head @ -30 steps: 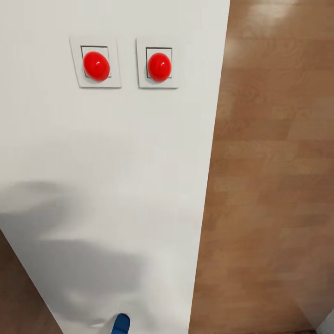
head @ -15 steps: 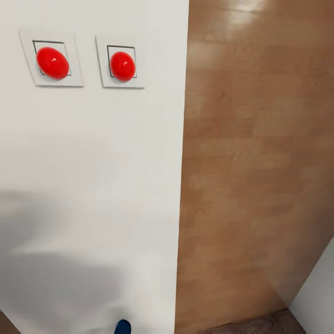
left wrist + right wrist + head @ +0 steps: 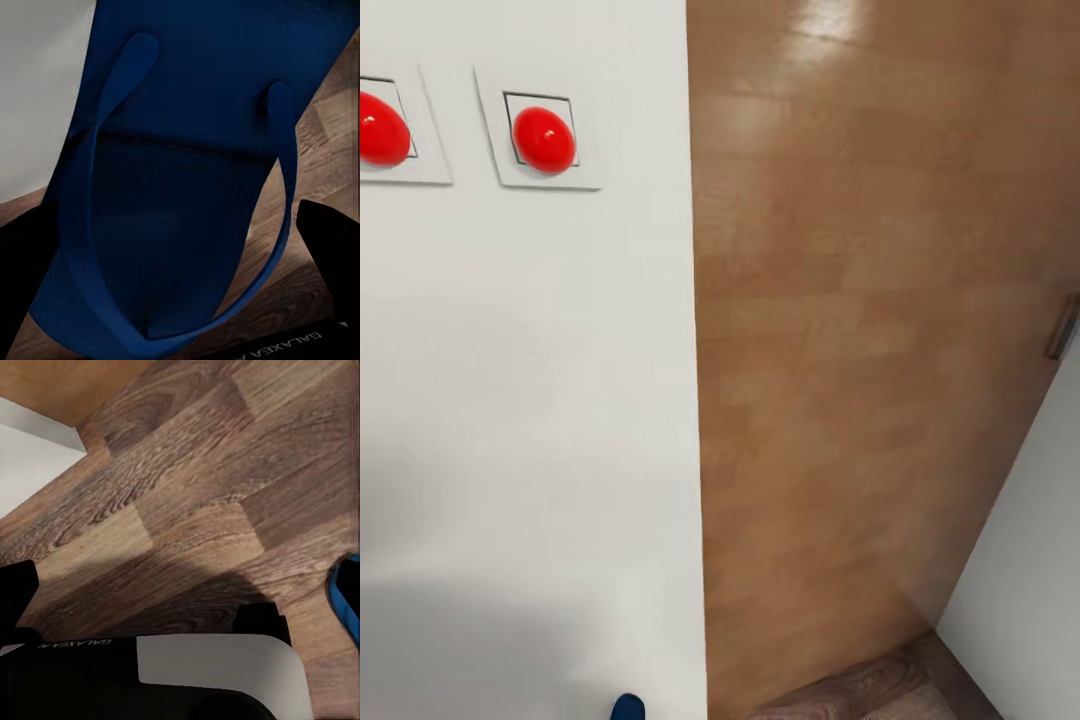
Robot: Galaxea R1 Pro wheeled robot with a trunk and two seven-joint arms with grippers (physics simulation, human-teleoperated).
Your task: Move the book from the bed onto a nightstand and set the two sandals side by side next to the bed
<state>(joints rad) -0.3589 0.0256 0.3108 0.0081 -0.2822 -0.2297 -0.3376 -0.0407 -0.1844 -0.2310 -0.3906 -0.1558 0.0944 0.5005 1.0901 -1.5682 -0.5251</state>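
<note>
Sandal tip (image 3: 626, 708) peeks below the white wall (image 3: 530, 400) with two red switches (image 3: 544, 139), beside a wooden door (image 3: 840, 330): a carrying step, judged headed for the bed. Left wrist view: the left gripper (image 3: 180, 247) grasps the blue sandal (image 3: 187, 150). Right wrist view: plank floor (image 3: 195, 502); the right gripper's state cannot be told; a blue edge (image 3: 346, 596).

wood-plank floor (image 3: 195, 495) — blue sandal (image 3: 346, 594) edge on it
</note>
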